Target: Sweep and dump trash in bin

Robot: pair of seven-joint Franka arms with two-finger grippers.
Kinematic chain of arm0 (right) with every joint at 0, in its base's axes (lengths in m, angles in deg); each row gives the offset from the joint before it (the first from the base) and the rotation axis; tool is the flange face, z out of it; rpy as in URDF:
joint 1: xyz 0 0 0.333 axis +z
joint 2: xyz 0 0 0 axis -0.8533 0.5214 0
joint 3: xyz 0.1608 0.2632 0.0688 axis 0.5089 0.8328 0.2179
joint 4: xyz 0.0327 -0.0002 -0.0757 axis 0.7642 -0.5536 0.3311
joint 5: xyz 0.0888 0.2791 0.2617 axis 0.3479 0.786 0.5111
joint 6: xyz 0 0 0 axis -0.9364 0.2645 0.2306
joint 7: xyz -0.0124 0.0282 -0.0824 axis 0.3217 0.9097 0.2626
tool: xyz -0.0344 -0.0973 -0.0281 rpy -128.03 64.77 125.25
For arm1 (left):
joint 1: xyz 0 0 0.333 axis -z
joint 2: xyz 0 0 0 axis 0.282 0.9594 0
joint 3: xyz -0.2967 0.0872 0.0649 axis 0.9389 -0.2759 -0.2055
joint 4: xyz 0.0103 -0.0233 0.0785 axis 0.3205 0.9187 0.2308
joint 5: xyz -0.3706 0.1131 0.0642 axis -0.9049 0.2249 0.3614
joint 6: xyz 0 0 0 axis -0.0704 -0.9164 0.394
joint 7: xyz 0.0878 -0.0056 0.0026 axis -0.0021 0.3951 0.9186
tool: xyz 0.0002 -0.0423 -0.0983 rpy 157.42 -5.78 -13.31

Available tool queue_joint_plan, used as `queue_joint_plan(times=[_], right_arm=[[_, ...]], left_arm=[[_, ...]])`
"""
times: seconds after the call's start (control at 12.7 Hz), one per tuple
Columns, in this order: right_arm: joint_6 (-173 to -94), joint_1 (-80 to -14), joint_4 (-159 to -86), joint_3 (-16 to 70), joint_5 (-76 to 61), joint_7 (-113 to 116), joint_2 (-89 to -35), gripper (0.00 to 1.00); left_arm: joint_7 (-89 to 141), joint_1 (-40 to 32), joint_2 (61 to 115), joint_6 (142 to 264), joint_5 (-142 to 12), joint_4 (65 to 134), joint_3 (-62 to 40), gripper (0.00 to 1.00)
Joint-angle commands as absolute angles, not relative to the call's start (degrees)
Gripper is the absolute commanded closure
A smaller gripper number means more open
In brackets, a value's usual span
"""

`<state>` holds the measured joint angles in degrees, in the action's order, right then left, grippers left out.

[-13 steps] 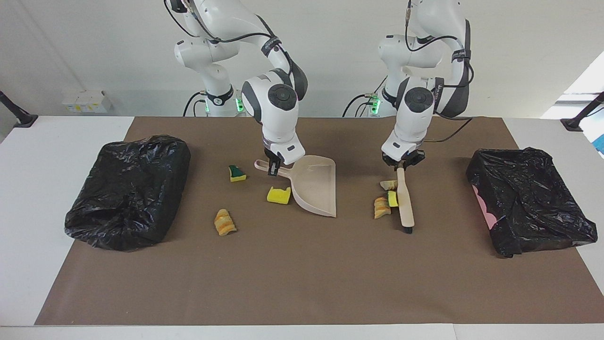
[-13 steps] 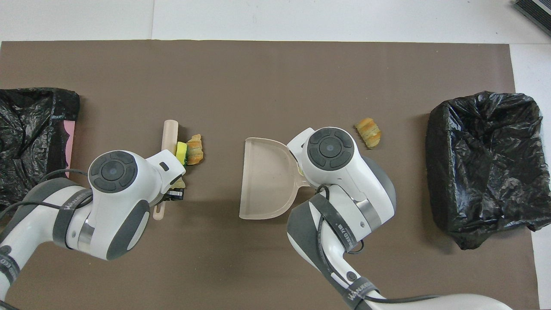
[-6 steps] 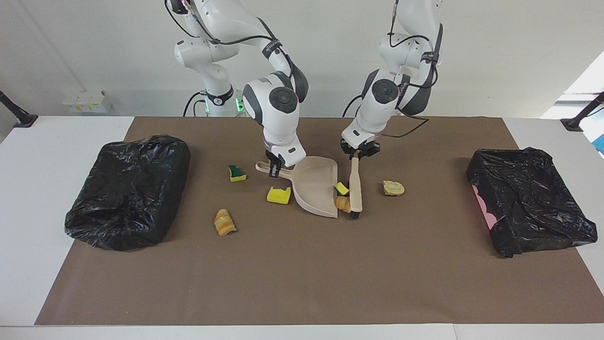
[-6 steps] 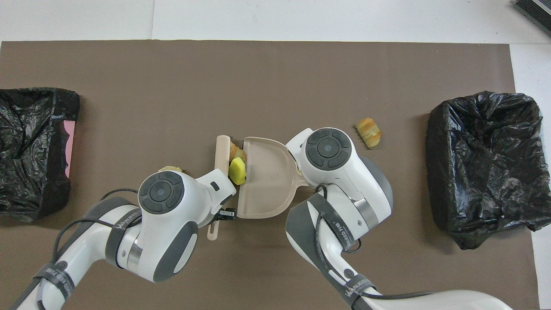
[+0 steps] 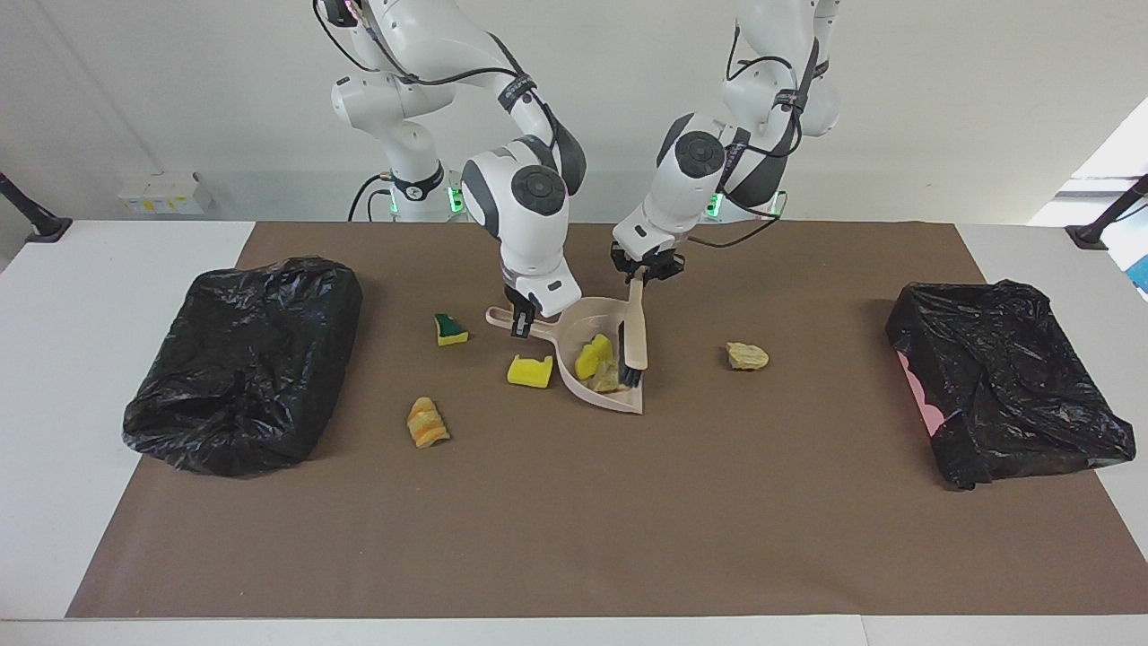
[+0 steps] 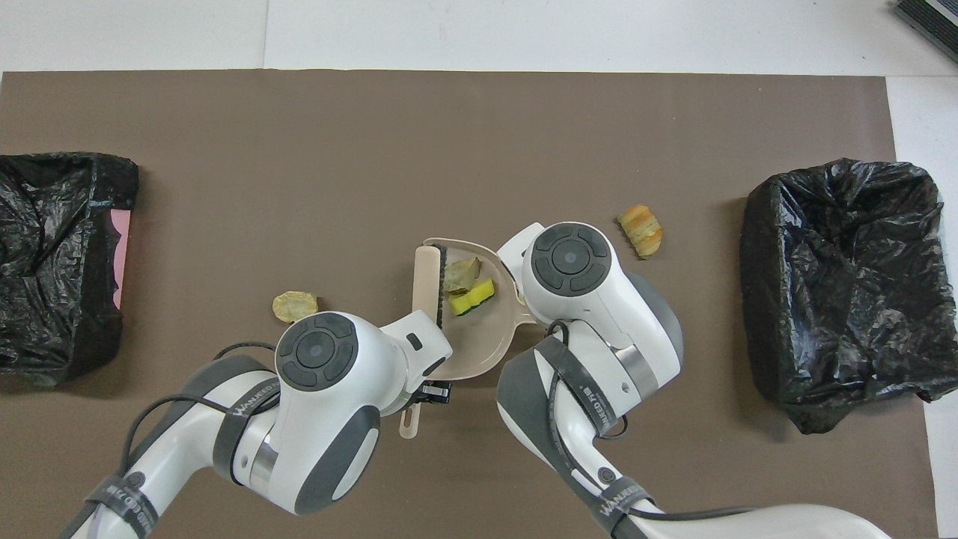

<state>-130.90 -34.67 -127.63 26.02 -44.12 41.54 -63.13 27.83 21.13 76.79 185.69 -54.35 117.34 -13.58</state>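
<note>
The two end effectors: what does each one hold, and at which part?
The left end effector holds the brush at the top of its handle. The right end effector holds the dustpan by its handle.

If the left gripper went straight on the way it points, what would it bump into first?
The left gripper points down, holding the brush. Going straight on, it would probably press the brush into the dustpan, where two scraps lie. How far it sits above the pan is hard to judge.

From overhead, my right arm (image 6: 584, 299) hides two yellow scraps and the dustpan (image 6: 479, 344) handle.
</note>
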Motion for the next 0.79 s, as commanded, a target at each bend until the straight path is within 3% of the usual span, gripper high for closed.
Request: queue_joint_plan(times=[0.0, 0.32, 0.71], right_arm=[[-130.82, -34.93, -127.20, 26.34, -44.20, 39.96, -63.18, 1.00], [-129.85, -34.76, -126.85, 26.34, -44.46, 39.96, -63.62, 1.00], [-127.91, -33.70, -127.02, 26.34, -45.43, 39.96, -64.06, 1.00]], left_arm=[[27.59, 17.21, 71.48, 175.59, -55.32, 114.76, -14.25, 1.00], [35.39, 13.42, 69.97, 171.08, -48.76, 115.81, -14.43, 1.00], [36.12, 4.02, 68.47, 171.68, -40.74, 122.56, -14.34, 1.00]])
